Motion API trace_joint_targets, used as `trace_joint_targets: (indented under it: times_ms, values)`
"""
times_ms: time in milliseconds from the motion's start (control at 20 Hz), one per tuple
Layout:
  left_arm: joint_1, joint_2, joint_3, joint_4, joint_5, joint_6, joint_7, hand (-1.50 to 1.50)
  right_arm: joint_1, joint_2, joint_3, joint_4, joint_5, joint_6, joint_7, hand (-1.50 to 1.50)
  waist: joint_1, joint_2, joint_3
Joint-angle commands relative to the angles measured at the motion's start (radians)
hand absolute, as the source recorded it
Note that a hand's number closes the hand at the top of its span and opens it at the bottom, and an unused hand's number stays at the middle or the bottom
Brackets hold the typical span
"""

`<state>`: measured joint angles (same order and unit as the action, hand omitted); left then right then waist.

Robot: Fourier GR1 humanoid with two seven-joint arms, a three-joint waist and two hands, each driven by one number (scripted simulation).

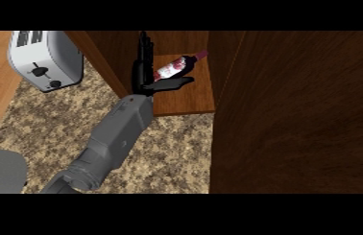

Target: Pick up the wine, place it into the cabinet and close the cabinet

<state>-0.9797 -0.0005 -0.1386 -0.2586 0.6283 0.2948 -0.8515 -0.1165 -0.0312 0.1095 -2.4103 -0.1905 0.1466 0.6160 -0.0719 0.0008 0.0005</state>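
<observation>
The wine bottle [174,66], dark with a red and white label, lies tilted on the wooden shelf [191,97] inside the open cabinet, its neck pointing to the upper right. My left hand [145,68] is inside the cabinet against the bottle's left side. It is open, with the fingers straight and pointing away and the thumb [174,83] spread to the right just below the bottle's base. The fingers do not curl round the bottle. My right hand does not show.
The cabinet's open door [291,114] fills the right side as a tall dark wooden panel. The cabinet's left wall [106,61] runs beside my forearm. A silver toaster [44,59] stands at the upper left on the speckled counter [170,152].
</observation>
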Motion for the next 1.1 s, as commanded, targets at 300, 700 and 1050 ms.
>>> trace_joint_targets:
  times_ms: [300,700,1050]
  values:
    - [0.291,0.000,-0.371,-0.400,0.201,0.215,0.032,-1.50,0.042,0.008,0.028,-0.075,0.048,-0.019,-0.002,-1.50,0.041,-0.003,-0.001]
    - [0.462,0.001,-0.577,-0.797,0.161,0.489,0.090,-1.50,0.131,-0.036,-0.070,-0.066,-0.027,0.036,-0.081,-1.50,0.068,-0.007,0.001]
    - [0.693,0.065,-0.646,-1.070,0.054,0.504,0.114,-1.50,0.065,-0.053,-0.109,-0.114,-0.067,-0.008,0.027,-1.50,0.079,-0.007,0.000]
